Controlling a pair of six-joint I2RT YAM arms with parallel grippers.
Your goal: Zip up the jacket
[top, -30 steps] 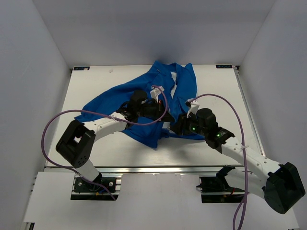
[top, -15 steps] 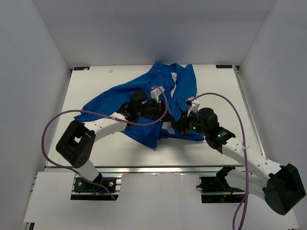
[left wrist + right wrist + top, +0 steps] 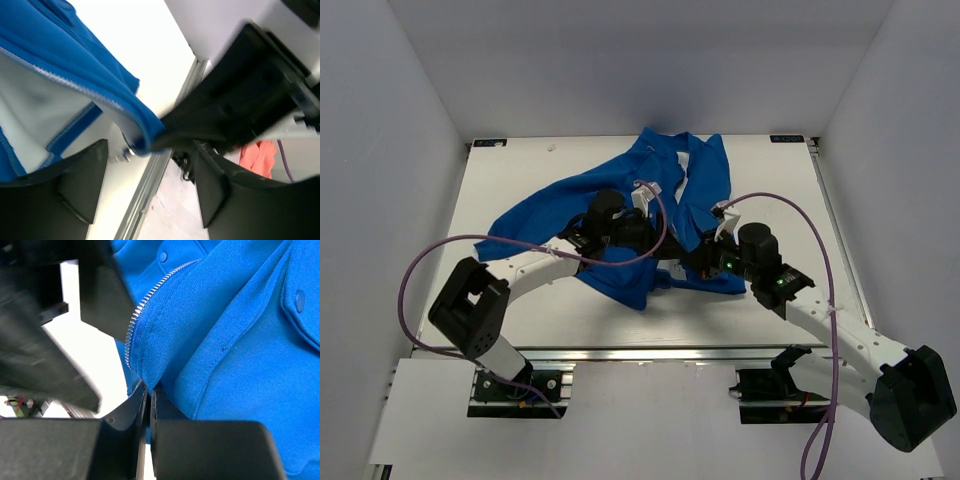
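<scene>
The bright blue jacket (image 3: 620, 190) lies crumpled across the middle of the table, its white lining (image 3: 35, 115) showing in the left wrist view. Both grippers meet at its near hem. My right gripper (image 3: 148, 390) is shut on the hem corner, just below the silver zipper teeth (image 3: 145, 305). My left gripper (image 3: 150, 185) stands open, its fingers (image 3: 85, 180) wide apart. The hem corner with a small metal zipper end (image 3: 127, 150) hangs just above the gap, touching neither finger. From above, the left gripper (image 3: 655, 240) and right gripper (image 3: 692, 262) sit close together.
The table's near edge with its metal rail (image 3: 155, 190) runs some way from the left gripper. Purple cables (image 3: 790, 215) loop over both arms. White walls enclose the table on three sides. An orange cloth (image 3: 257, 155) lies on the floor beyond the edge.
My right gripper has closed on the jacket's hem corner. My left gripper has let go and opened wide. Both arms shifted only slightly.
</scene>
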